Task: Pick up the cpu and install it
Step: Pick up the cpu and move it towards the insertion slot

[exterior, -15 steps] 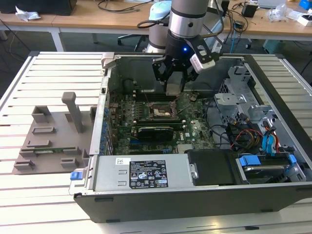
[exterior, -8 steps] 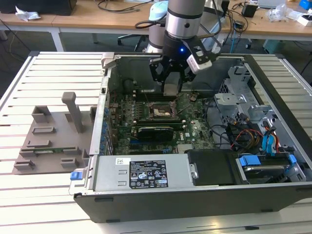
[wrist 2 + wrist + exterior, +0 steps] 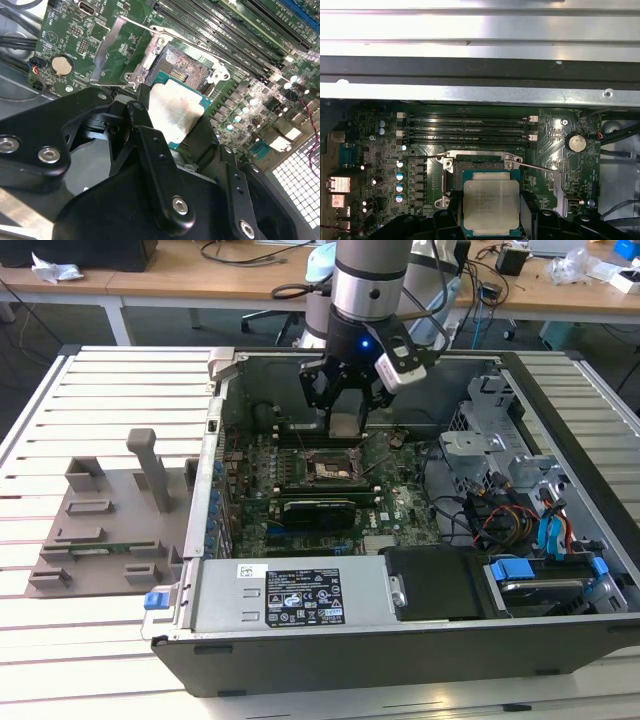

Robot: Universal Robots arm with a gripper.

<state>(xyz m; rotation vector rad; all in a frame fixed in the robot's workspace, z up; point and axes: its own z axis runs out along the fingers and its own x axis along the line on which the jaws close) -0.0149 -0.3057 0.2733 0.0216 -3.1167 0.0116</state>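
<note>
The cpu (image 3: 491, 205), a flat silvery square with a thin green rim, is held between my gripper's black fingers (image 3: 527, 210) in both wrist views. My gripper (image 3: 345, 405) is shut on the cpu (image 3: 344, 424) and hangs inside the open computer case. It sits a little above the open socket (image 3: 330, 468) on the green motherboard. In the second wrist view the cpu (image 3: 175, 112) is tilted over the socket (image 3: 182, 67), whose metal frame is swung open. The gripper (image 3: 172, 120) partly covers the chip's lower edge.
Long black memory slots (image 3: 470, 127) lie beside the socket, and a coin battery (image 3: 576, 143) sits on the board. The case wall (image 3: 225, 430), a power supply (image 3: 290, 595) and drive cages with cables (image 3: 520, 510) surround the board. A grey fixture (image 3: 110, 530) stands outside the case.
</note>
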